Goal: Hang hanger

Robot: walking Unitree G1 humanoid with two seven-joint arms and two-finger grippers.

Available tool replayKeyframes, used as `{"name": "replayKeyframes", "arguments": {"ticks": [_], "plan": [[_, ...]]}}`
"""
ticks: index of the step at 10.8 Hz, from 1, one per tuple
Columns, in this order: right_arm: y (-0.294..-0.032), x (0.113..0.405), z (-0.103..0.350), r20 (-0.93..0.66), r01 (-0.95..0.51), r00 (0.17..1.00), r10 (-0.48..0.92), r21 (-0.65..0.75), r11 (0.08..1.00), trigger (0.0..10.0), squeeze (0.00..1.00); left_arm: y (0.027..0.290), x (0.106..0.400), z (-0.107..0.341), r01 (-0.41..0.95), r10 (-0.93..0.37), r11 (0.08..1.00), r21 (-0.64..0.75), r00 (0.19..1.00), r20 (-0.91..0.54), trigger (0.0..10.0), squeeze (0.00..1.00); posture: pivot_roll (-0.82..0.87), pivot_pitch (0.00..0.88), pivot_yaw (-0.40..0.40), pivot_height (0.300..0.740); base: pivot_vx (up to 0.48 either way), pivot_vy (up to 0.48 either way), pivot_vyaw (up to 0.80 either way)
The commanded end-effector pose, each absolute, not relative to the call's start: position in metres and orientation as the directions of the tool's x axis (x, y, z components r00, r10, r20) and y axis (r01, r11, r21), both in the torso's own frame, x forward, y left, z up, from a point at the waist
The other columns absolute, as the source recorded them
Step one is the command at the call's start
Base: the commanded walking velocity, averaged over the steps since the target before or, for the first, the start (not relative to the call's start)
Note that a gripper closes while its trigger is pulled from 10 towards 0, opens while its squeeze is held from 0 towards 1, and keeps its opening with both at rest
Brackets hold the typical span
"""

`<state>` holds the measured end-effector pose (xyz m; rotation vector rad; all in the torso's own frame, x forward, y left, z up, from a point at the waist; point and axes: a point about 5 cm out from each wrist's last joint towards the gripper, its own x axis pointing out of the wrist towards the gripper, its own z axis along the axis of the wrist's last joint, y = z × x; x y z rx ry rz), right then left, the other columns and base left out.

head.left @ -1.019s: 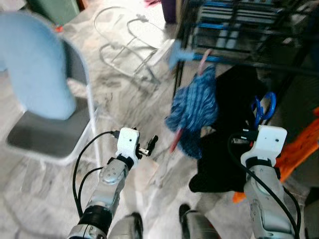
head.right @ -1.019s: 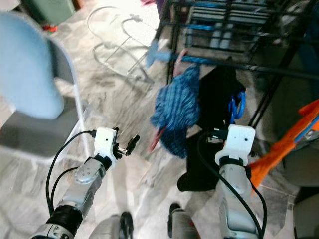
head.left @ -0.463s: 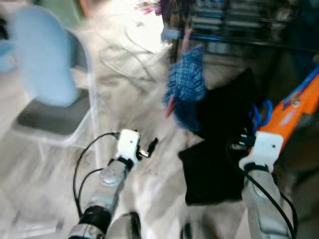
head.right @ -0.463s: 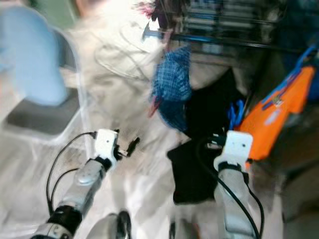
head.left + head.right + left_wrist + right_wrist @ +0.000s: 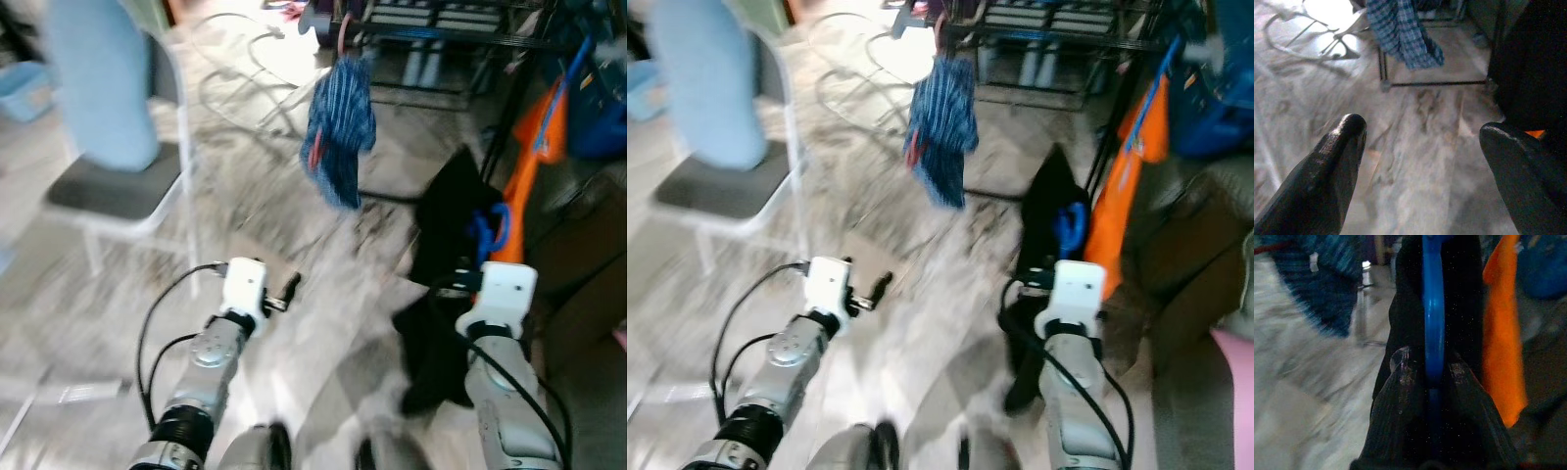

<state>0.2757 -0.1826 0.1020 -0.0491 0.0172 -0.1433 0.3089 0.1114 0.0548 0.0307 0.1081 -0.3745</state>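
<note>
The hanger is glossy blue plastic carrying a black garment, and it is pinched between the right gripper fingers. Its visible bar runs lengthwise straight out past the fingertips. The left gripper fingers are spread wide over the marble floor.

A home's laundry corner is showing here. Clothes are hanging from a black drying rack. A chair is standing on the marble floor.

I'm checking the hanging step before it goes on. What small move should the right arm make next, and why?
Probably move the right gripper away from the black rack. Its fingers are shut on the blue hanger, with the black garment hanging from it near the floor, well below the rail where the blue checked cloth hangs. The left gripper is open, holding nothing.
</note>
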Motion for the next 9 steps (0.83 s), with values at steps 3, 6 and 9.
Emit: {"name": "replayKeyframes", "arguments": {"ticks": [3, 6, 9], "plan": [[-0.176, 0.271, 0.099, -0.018, 0.06, 0.998, -0.061, -0.058, 0.997, 10.0, 0.0, 0.115, 0.306, 0.046, 0.323, -0.318, 0.946, 0.008, 0.935, -0.156, 10.0, 0.0, -0.17, 0.192, 0.056, 0.74, 0.0, 0.0, 0.0], [-0.154, 0.269, 0.103, 0.0, -0.101, 0.995, 0.102, -0.071, 0.992, 10.0, 0.0, 0.129, 0.312, 0.048, 0.217, -0.202, 0.972, 0.093, 0.968, -0.151, 10.0, 0.0, -0.17, 0.196, 0.057, 0.74, 0.0, 0.0, 0.77], [-0.14, 0.269, 0.105, 0.011, -0.199, 0.98, 0.2, -0.082, 0.977, 10.0, 0.0, 0.133, 0.316, 0.051, 0.156, -0.135, 0.974, 0.162, 0.982, -0.132, 10.0, 0.0, -0.16, 0.196, 0.058, 0.74, 0.0, 0.0, 0.8]]}}
